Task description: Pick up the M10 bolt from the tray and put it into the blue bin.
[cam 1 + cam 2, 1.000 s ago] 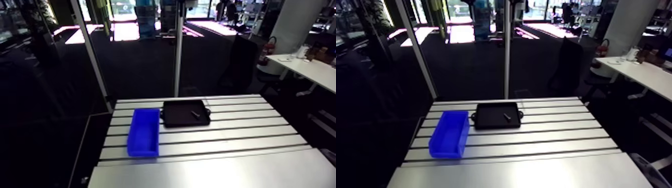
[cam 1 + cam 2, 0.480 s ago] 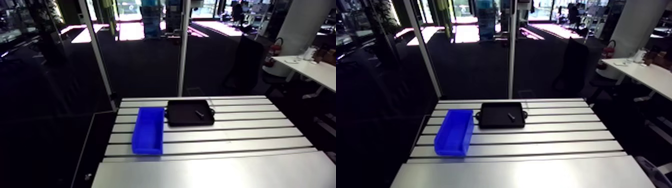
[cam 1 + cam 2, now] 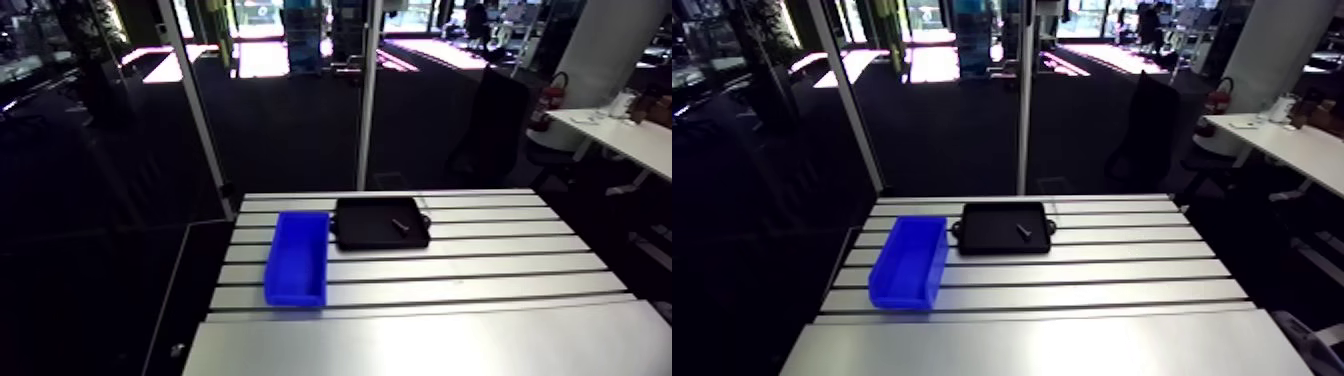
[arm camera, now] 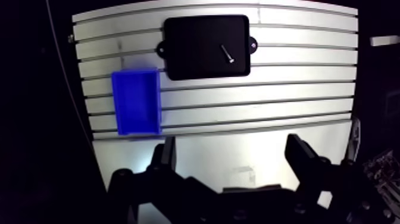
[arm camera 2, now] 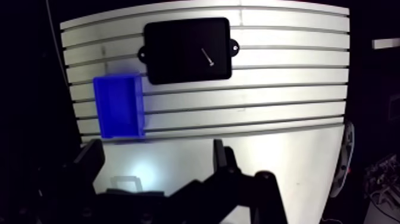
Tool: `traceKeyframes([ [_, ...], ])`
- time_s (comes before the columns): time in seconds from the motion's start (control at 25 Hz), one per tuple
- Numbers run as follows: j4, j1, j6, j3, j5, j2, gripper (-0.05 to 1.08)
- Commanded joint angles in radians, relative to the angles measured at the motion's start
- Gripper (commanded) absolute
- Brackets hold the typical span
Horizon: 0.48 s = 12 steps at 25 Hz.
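A small silvery M10 bolt (image 4: 227,54) lies loose in the right half of a black tray (image 4: 190,47), which sits at the far side of the table. In the arm view the bolt (image 3: 401,225) rests in the same tray (image 3: 360,225). The blue bin (image 4: 137,101) stands empty beside the tray, a little nearer to me; the arm view also shows the bin (image 3: 297,257). My gripper (image 4: 233,156) hangs high above the near, smooth part of the table, well short of the tray. It is open with nothing between its fingers (image 4: 166,156).
The slotted aluminium table (image 3: 450,270) carries only the tray and the bin. A smooth plate (image 3: 420,345) covers its near strip. Two upright metal posts (image 3: 367,100) rise behind the far edge. The table's left edge drops off beside the bin.
The arm view has shifted a little, so the camera has moved. The bolt, tray and bin lie where they were.
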Motion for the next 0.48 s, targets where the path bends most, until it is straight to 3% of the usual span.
traceKeyframes([
  [0.04,-0.001,0.0,0.0,-0.026,0.001,0.025,0.01],
  [0.48,0.001,-0.01,-0.003,-0.031,-0.004,0.137,0.01],
])
